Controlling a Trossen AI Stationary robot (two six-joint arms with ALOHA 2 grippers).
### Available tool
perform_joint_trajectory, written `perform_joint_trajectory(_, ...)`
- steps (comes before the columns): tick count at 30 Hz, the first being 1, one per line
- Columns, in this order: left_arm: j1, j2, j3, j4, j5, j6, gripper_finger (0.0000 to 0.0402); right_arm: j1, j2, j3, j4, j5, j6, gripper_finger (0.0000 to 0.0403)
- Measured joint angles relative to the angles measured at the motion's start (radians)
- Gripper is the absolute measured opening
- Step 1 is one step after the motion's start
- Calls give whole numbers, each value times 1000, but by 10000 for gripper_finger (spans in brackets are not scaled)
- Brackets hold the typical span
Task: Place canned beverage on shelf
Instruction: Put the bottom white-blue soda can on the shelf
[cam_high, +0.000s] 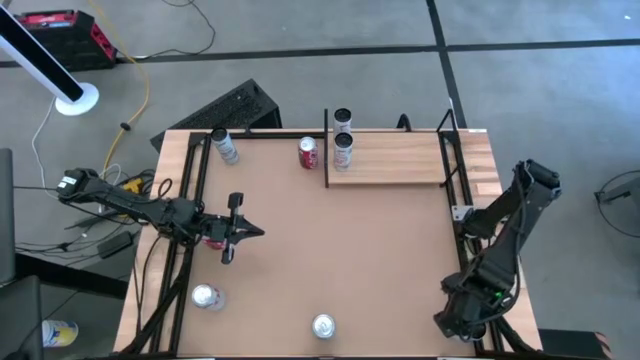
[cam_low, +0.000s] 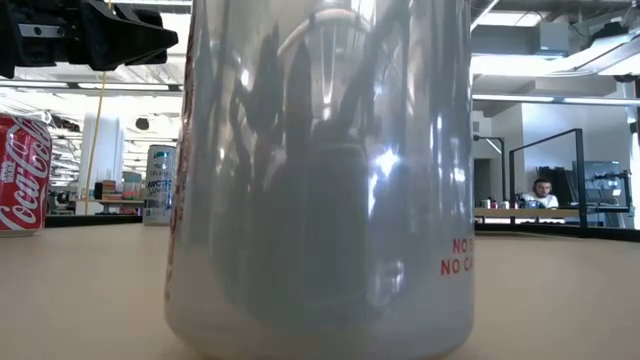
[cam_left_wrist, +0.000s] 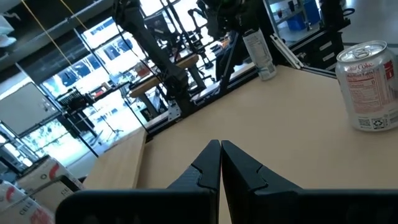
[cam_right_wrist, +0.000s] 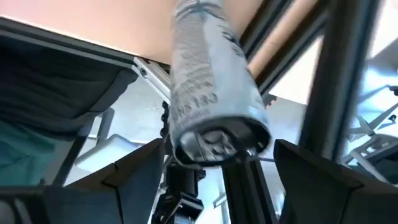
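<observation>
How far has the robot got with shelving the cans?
Done: two cans stand on the shelf. In hand: the right gripper holds a silver can off the table's corner. Left: two red cans and three more on the tabletop; the left gripper is shut, empty.

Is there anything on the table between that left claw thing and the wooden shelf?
From above, bare tabletop separates the shut left end effector from the shelf. The red can stands beside the shelf's black rail.
</observation>
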Motion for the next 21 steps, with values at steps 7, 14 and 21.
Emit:
perform_joint_trajectory(7, 0, 0, 0, -5, 1, -34, 0, 0, 0, -51, 74, -67, -20, 328)
perform_joint_trajectory(14, 0, 0, 0, -6, 3, -57, 0, 0, 0, -51, 74, -65, -20, 327)
perform_joint_trajectory(21, 0, 0, 0, -7, 7, -60, 0, -1, 0, -51, 71, -78, -21, 327)
